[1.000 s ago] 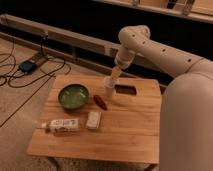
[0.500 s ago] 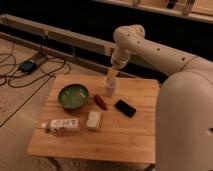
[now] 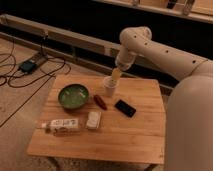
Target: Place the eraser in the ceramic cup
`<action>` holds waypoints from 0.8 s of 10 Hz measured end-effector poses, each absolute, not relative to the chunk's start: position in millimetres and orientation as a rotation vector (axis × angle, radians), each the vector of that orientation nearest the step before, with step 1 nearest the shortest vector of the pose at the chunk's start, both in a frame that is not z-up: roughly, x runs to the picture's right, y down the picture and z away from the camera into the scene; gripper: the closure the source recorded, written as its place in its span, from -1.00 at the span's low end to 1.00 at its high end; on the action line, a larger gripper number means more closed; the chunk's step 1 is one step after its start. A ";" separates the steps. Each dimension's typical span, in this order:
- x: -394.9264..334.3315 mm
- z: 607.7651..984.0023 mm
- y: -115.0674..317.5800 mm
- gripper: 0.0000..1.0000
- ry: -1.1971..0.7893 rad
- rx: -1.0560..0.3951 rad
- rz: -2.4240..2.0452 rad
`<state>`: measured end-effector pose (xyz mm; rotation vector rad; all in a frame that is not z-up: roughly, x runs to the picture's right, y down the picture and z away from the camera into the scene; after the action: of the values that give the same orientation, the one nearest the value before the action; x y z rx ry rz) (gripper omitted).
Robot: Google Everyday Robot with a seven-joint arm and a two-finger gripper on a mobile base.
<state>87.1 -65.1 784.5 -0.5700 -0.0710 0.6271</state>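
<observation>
In the camera view the gripper point(image 3: 116, 75) hung just above the mouth of the ceramic cup point(image 3: 109, 87), which stood near the back edge of the wooden table point(image 3: 140, 135), and its fingers stood apart with nothing visibly held between them. The small black eraser lay on the tabletop, not inside the cup, just right of the red oblong item point(image 3: 100, 102). With the green bowl point(image 3: 73, 96), the white block point(image 3: 93, 120) and a labelled bottle point(image 3: 61, 125) lying apart, the placing step was not yet done, and the next move called for moving the arm over to the eraser to pick it up without tipping the cup.
</observation>
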 end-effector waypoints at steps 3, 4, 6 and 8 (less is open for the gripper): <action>129.1 777.9 -44.1 -0.60 -0.063 -0.573 0.649; 140.7 783.7 -30.7 -0.60 -0.054 -0.582 0.655; 144.3 800.0 -7.2 -0.60 -0.027 -0.608 0.653; 143.0 812.2 23.5 -0.60 0.031 -0.639 0.641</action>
<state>143.0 23.5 812.2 -0.6387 0.0308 0.6407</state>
